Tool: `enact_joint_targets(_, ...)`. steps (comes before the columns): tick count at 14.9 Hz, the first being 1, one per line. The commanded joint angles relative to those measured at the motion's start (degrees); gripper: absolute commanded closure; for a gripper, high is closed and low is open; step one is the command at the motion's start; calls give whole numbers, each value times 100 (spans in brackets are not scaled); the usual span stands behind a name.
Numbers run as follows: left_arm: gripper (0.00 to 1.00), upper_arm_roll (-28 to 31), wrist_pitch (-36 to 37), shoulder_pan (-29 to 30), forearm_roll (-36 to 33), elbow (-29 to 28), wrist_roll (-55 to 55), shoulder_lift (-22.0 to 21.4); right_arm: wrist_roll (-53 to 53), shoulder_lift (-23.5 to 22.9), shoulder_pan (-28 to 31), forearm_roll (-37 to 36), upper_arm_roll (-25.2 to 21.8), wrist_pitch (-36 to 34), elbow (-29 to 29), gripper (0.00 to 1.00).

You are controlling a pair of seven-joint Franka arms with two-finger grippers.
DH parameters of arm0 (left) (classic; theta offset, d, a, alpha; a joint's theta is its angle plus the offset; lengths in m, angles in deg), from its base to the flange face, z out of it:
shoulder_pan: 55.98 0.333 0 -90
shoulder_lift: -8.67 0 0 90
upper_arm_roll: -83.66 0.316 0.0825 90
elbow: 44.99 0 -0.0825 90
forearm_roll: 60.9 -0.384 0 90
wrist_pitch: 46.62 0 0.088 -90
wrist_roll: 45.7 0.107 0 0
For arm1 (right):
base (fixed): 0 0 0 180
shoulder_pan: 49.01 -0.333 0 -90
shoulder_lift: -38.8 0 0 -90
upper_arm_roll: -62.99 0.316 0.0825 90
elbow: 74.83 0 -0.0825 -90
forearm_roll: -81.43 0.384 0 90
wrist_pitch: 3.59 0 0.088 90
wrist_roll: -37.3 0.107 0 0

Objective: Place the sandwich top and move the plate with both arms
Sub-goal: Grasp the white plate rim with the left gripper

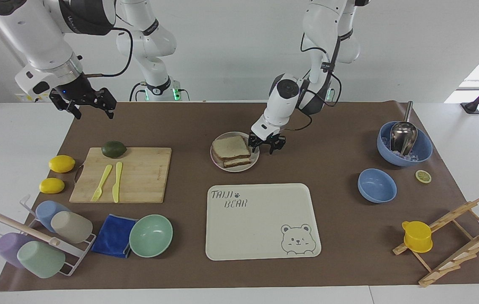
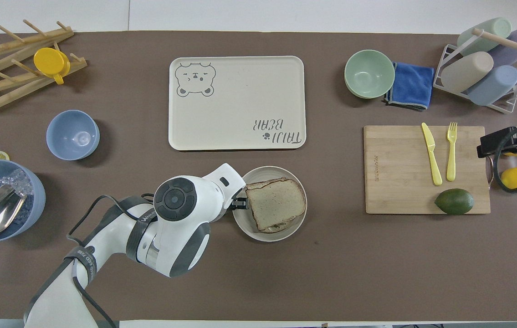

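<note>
The plate lies mid-table, nearer to the robots than the bear tray. The sandwich top, a plain brown slice, rests on a lower slice on the plate; from overhead the sandwich top covers what is under it. My left gripper is down at the plate's rim on the left arm's side, fingertips apart, one over the rim and one outside it. In the overhead view the wrist hides most of the left gripper. My right gripper hangs open and empty over the mat's edge at the right arm's end.
The bear tray lies just farther from the robots than the plate. A cutting board with knife, fork and avocado sits toward the right arm's end, two lemons beside it. Two blue bowls, a green bowl and racks stand around.
</note>
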Motion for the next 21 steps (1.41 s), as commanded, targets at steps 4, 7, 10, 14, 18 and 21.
enact_joint_targets(4,38,86,-125,-129,213,-52,-24,-10,121,4,35,-25,16,-73,-3,0)
enact_joint_targets(7,51,86,-125,-137,257,-44,-24,-10,130,4,26,-25,16,-73,5,0)
enact_joint_targets(10,71,86,-134,-216,450,-35,-15,-10,130,4,26,-25,8,-73,5,0)
enact_joint_targets(14,87,86,-134,-225,450,-35,-15,-10,130,4,26,-25,16,-73,-3,0)
enact_joint_targets(18,100,86,-117,-208,494,-17,-15,-10,121,4,35,-25,16,-73,-3,0)
enact_joint_targets(21,100,86,-64,-164,661,0,-15,-10,121,4,26,-25,8,-73,-3,0)
